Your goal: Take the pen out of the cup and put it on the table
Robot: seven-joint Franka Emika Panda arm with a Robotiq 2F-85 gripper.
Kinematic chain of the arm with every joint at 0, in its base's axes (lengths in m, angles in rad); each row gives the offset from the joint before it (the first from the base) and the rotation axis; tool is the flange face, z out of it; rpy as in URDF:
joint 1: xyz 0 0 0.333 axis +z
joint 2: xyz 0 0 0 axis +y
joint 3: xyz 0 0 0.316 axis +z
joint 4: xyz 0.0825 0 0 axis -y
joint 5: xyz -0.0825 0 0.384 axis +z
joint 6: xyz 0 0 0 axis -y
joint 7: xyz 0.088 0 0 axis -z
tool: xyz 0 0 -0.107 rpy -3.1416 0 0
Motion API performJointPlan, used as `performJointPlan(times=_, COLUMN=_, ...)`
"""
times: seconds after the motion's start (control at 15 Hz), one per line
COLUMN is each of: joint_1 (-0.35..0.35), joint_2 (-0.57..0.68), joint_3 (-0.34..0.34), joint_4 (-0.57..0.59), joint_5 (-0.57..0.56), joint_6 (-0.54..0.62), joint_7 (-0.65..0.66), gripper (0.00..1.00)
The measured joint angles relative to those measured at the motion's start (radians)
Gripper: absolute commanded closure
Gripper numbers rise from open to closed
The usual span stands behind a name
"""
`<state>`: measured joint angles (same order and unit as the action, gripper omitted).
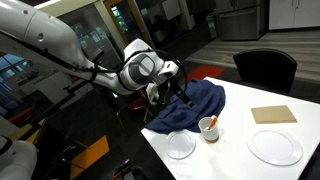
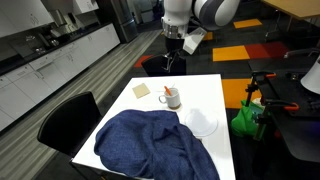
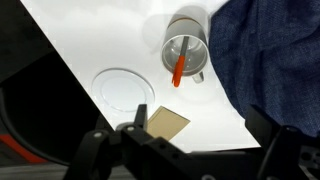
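The small white cup (image 3: pixel 187 52) stands upright on the white table (image 3: pixel 90 40) with the red-orange pen (image 3: pixel 179 69) leaning inside it, its end over the rim. Both exterior views show the cup (image 1: pixel 209 128) (image 2: pixel 171 98) with the pen in it. My gripper (image 3: pixel 190 150) is open and empty. It hangs in the air above the table's edge, well apart from the cup, as both exterior views show (image 1: pixel 174 90) (image 2: pixel 173 60). Its two dark fingers frame the bottom of the wrist view.
A crumpled blue cloth (image 1: pixel 190 105) (image 2: pixel 150 145) (image 3: pixel 270 50) lies right beside the cup. A clear round plate (image 3: pixel 125 88) (image 1: pixel 181 146) and a tan square card (image 3: pixel 167 123) (image 2: pixel 142 89) lie near it. A larger white plate (image 1: pixel 274 147) sits further off. Black chairs (image 1: pixel 265 68) stand around the table.
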<state>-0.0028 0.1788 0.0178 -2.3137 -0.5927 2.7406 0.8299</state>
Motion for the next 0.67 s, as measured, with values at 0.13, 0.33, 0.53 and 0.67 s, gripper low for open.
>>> performJointPlan(times=0.13, joint_1=0.000, joint_2=0.046, joint_3=-0.009, joint_4=0.026, joint_5=-0.028, joint_6=0.017, joint_7=0.006, gripper=0.01)
performJointPlan(times=0.33, joint_1=0.000, joint_2=0.115, joint_3=-0.019, joint_4=0.069, joint_5=-0.039, joint_6=0.023, joint_7=0.006, gripper=0.22)
performJointPlan(times=0.53, joint_1=-0.002, joint_2=0.179, joint_3=-0.021, joint_4=0.108, joint_5=-0.039, joint_6=0.023, joint_7=0.006, gripper=0.48)
performJointPlan(times=0.67, joint_1=0.008, joint_2=0.216, joint_3=-0.034, joint_4=0.129, joint_5=-0.023, joint_6=0.023, joint_7=-0.001, gripper=0.56)
